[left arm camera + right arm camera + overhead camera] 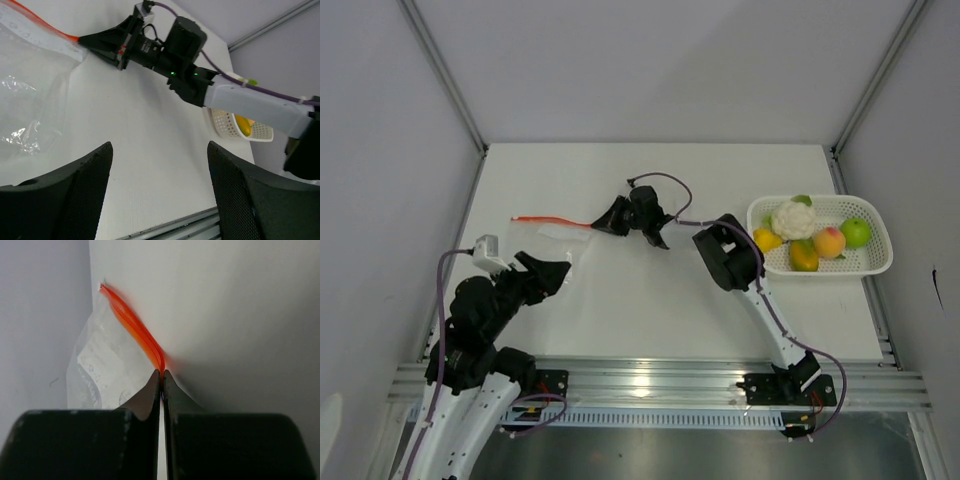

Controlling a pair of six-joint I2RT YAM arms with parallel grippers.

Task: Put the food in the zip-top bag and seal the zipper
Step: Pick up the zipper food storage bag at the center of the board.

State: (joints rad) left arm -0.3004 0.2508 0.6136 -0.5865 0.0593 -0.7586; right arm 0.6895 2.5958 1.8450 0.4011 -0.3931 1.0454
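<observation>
The clear zip-top bag (557, 238) lies flat on the table at the left, its orange-red zipper (548, 219) along the far edge. My right gripper (597, 227) is shut on the zipper's right end; the right wrist view shows the zipper (134, 325) running away from the pinched jaws (161, 373) and the bag (97, 360) to the left. My left gripper (556, 272) is open and empty, near the bag's near edge. In the left wrist view the bag (30, 95) lies at left. The food sits in the basket: cauliflower (792, 218), yellow fruit (767, 239), orange fruit (804, 257), peach (830, 241), green apple (856, 232).
A white mesh basket (868, 262) stands at the right edge of the table and also shows in the left wrist view (225, 125). The right arm (730, 255) stretches across the middle. A metal rail (650, 380) runs along the near edge.
</observation>
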